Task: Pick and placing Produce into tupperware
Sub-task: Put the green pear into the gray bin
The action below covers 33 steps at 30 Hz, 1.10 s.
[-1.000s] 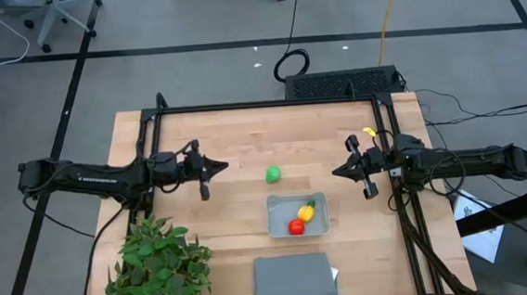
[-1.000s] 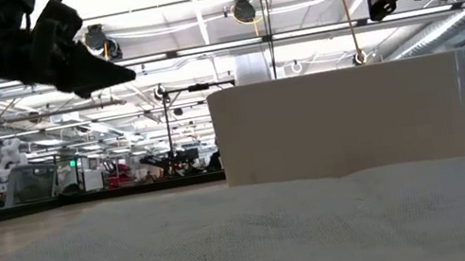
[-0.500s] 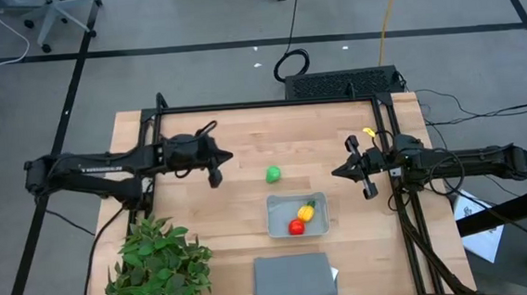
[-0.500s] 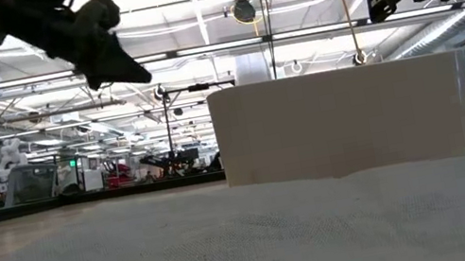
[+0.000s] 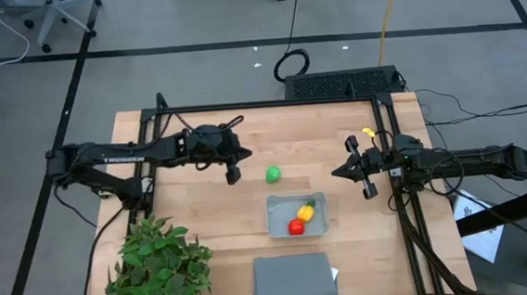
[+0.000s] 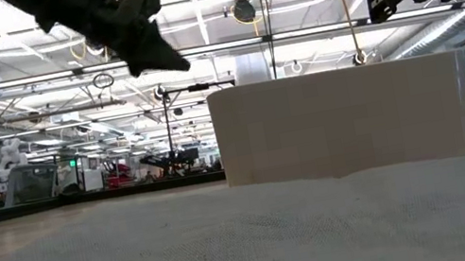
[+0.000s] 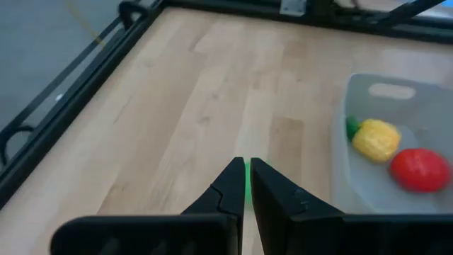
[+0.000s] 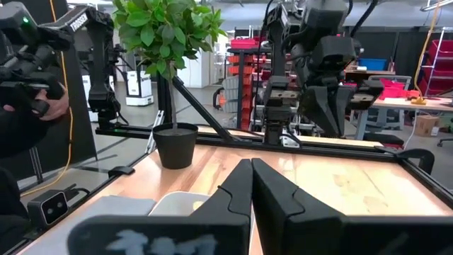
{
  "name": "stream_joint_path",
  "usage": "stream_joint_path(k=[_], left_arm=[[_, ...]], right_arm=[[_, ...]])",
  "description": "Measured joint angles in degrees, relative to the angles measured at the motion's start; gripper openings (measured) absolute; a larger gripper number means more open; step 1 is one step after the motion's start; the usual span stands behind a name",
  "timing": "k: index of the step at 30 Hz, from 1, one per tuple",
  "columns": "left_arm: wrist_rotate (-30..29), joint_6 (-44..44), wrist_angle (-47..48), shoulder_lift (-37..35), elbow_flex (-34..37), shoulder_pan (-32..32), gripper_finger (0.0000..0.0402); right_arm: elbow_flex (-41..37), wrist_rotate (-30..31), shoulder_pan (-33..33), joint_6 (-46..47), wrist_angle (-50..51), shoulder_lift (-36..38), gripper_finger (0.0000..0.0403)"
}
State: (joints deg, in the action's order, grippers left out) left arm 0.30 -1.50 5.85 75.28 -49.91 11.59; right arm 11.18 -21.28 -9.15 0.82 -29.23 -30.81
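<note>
Surface: light wood tabletop point(image 5: 221, 206), black frame rails round it, centre of high view.
Room: grey floor w/ dark tape lines; black cables point(image 5: 291, 64) upper centre; open hall w/ ceiling lights behind in low view.
Produce count: 3. Green round one point(image 5: 273, 175) loose on wood, mid frame, just above the tupperware. Red round one point(image 5: 296, 227) + yellow one w/ green tip point(image 5: 306, 213) both inside it, touching each other.
Tupperware: 1, pale grey-blue point(image 5: 279, 218), lower centre-right.
Cloth: 1, flat dark grey point(image 5: 294, 277), bottom centre, apart from tupperware.
Plant: 1, leafy green point(image 5: 156, 267), lower left corner of table.
Arms: 2.
Left gripper point(image 5: 234, 176): centre-left, just left of green one, not touching; fingers pinched together, nothing in them.
Right gripper point(image 5: 370, 192): right side, near tupperware's upper right; clenched, empty.
Person: 1, sleeve + hand point(image 8: 25, 106) at left edge of right wrist view.
</note>
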Motion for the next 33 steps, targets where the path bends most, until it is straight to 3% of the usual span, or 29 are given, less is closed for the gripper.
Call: stream_joint_path(k=[10, 23, 33], left_arm=[[9.22, 3.41, 3.03, 6.77, -12.65, 1.65, 0.0026], [7.2, -0.65, 22.87, 20.39, -35.15, 1.82, 0.0026], [6.71, -1.12, 37.39, 27.38, -44.03, 1.82, 0.0026]], right_arm=[[0.01, 0.01, 0.0, 0.37, 0.45, 0.0, 0.0], [0.02, 0.15, -0.04, 0.26, 3.24, -0.17, 0.0], [0.04, 0.24, -0.15, 0.63, 2.35, -0.07, 0.0]])
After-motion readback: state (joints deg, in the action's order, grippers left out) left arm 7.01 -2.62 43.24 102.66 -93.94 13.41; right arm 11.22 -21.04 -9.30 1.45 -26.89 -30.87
